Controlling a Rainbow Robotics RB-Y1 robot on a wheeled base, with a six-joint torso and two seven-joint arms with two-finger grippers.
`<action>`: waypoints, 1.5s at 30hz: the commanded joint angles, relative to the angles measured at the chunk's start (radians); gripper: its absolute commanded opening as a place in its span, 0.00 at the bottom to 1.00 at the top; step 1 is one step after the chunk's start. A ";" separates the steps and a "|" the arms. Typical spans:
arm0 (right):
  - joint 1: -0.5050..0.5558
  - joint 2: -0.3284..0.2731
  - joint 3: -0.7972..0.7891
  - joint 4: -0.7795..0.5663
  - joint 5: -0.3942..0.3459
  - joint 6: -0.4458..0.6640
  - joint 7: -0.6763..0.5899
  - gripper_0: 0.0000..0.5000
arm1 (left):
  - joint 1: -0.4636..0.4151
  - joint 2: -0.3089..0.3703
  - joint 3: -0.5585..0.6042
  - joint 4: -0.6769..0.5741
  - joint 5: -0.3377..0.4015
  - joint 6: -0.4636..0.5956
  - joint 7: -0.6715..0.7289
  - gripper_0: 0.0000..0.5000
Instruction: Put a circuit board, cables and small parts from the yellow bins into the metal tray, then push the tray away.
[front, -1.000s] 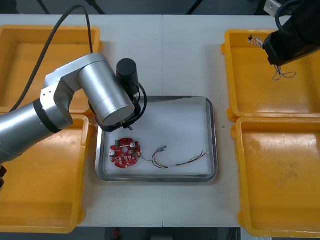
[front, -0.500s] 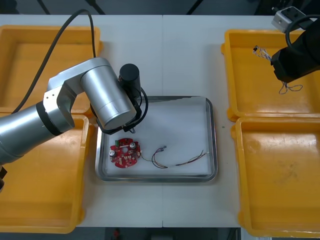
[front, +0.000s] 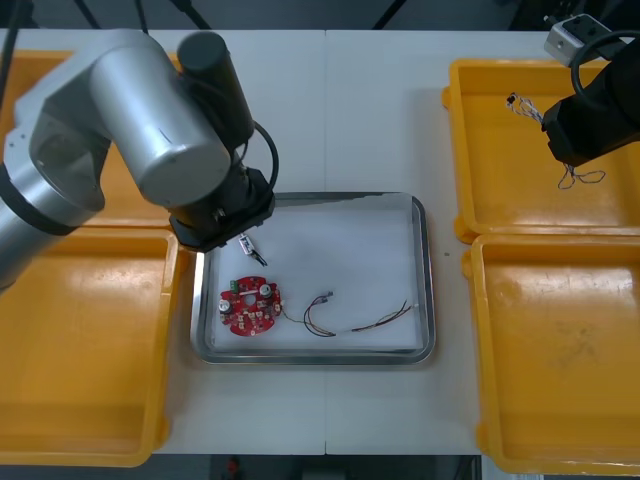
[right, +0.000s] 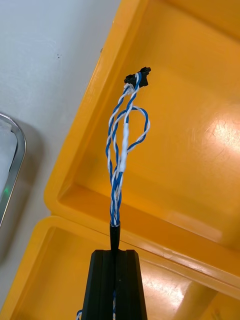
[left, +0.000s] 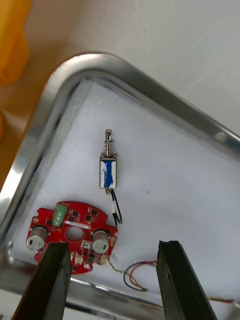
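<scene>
My left gripper (left: 118, 280) stands open above the metal tray's (front: 428, 290) far left corner, its wrist (front: 220, 215) over the rim. Beyond its fingertips (left: 56, 270) a small metal part (left: 108, 170) (front: 250, 247) lies free on the white lining. Close by it lie a round red circuit board (front: 251, 305) (left: 70, 235) and a red and yellow cable (front: 355, 318). My right gripper (right: 114, 257) (front: 578, 135) is shut on a twisted blue and white cable (right: 122, 150) that dangles over the far right yellow bin (front: 500, 200).
Two yellow bins flank each side: the near left bin (front: 80, 350) and the near right bin (front: 560, 350) look bare. The left arm covers much of the far left bin (front: 40, 70). White table runs beyond the tray's far edge (front: 340, 110).
My left gripper opened, let the small metal part go onto the tray lining, and rose away from it. The right gripper drifted right with its cable, then held still.
</scene>
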 joint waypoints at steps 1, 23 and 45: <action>-0.001 -0.037 -0.032 -0.029 -0.025 0.004 0.053 0.00 | -0.082 0.091 0.120 -0.034 0.096 0.043 -0.098 1.00; -0.001 -0.037 0.072 -0.155 -0.124 -0.005 0.053 0.00 | -0.224 0.233 0.302 0.464 0.198 -0.104 0.145 1.00; -0.169 -0.042 0.624 -0.136 -0.174 -0.425 0.300 0.00 | -0.296 0.198 0.180 0.935 0.057 -0.378 0.519 1.00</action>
